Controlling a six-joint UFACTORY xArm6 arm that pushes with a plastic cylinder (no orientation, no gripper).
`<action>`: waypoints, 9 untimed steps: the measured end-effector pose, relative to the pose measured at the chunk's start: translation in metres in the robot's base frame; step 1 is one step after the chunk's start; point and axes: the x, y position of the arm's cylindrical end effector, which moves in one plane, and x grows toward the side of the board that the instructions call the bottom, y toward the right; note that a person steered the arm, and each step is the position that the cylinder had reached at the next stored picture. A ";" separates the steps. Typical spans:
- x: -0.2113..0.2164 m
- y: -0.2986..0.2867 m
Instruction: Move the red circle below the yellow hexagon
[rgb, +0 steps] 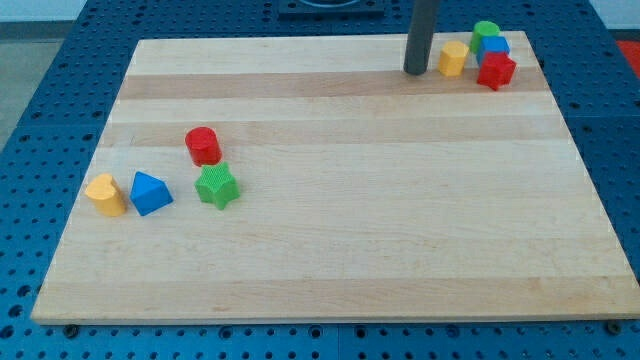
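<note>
The red circle (203, 145) stands on the wooden board at the view's left of centre. The yellow hexagon (453, 58) stands near the board's top right. My tip (416, 71) rests on the board just to the left of the yellow hexagon, close to it and far from the red circle. The dark rod rises from there out of the view's top.
A green star (216, 186) sits just below the red circle, with a blue block (150, 192) and a yellow heart-like block (105, 194) to its left. A green circle (486, 33), a blue block (494, 47) and a red block (496, 70) cluster right of the hexagon, near the board's edge (560, 90).
</note>
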 end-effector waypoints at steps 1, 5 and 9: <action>0.000 0.040; 0.043 -0.044; 0.146 -0.367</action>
